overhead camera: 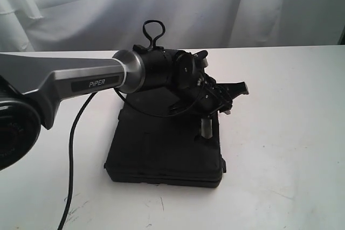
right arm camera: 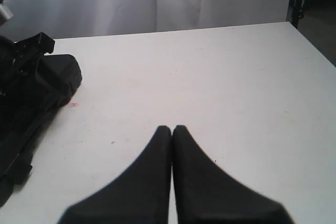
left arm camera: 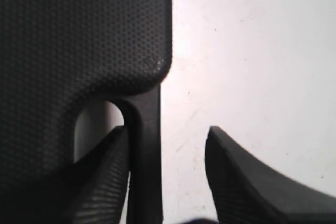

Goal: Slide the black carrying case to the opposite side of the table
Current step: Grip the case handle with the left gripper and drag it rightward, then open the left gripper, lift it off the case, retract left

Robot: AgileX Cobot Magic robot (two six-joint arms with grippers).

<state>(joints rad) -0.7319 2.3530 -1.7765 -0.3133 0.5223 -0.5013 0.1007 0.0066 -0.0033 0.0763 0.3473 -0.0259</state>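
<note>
Exterior view: the black carrying case (overhead camera: 161, 149) lies flat near the middle of the white table (overhead camera: 291, 133). The left gripper (overhead camera: 206, 125) reaches in from the left and points down at the case close to its right edge in that view. A black cable (overhead camera: 73, 149) hangs from the arm to the tabletop.

Left wrist view — the fingers (left arm camera: 105, 177) stand apart astride the case's handle (left arm camera: 143, 156). One sits in the handle opening; the other is over the table beside it, a gap showing between it and the handle.

Right wrist view: the right gripper (right arm camera: 172, 129) has its fingers pressed together on nothing, above the table and well apart from the case.
</note>
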